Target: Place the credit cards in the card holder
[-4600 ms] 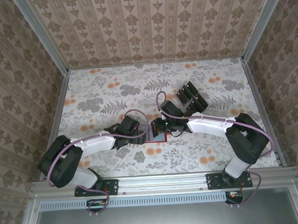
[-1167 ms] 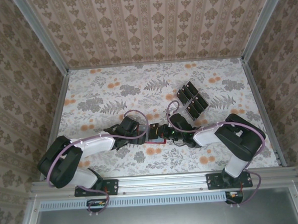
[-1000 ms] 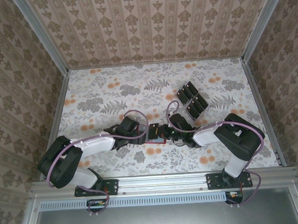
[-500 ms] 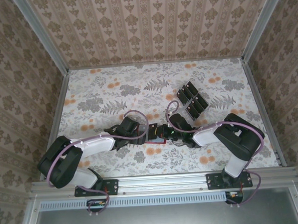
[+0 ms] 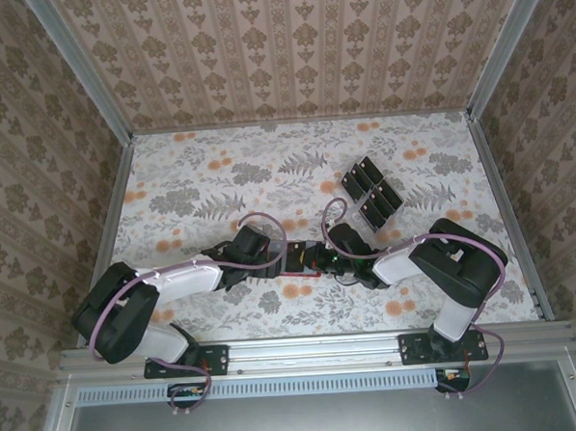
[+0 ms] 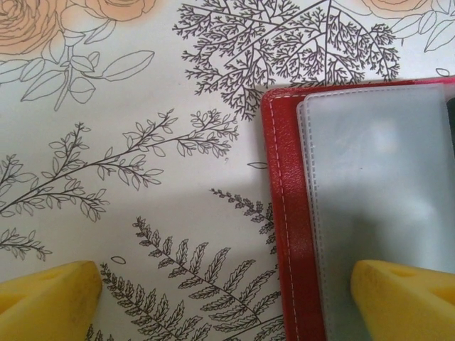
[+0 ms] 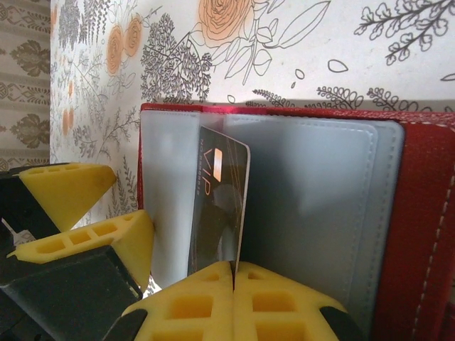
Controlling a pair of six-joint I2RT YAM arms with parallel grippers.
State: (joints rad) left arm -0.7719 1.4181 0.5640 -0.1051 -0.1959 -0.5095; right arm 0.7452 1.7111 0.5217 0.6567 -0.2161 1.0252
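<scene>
The red card holder point(image 5: 297, 269) lies open on the floral table between both grippers, its greyish-blue inner face point(image 7: 320, 185) up. My right gripper point(image 7: 233, 268) is shut on one black credit card point(image 7: 217, 206) marked VIP. The card lies slanted, face up, its far end against the holder's clear pocket. My left gripper point(image 6: 227, 305) is open and straddles the holder's left edge point(image 6: 284, 213), one yellow finger point(image 6: 402, 298) resting on the inner face. Several more credit cards point(image 5: 371, 190) lie in rows at the back right.
The left gripper's yellow fingers point(image 7: 85, 188) sit close beside the held card in the right wrist view. Patterned walls enclose the table point(image 5: 199, 172) on three sides. Both arms crowd the middle near the front edge.
The right gripper has come down a little over the holder with the card in it. The left arm and the holder have stayed put.
</scene>
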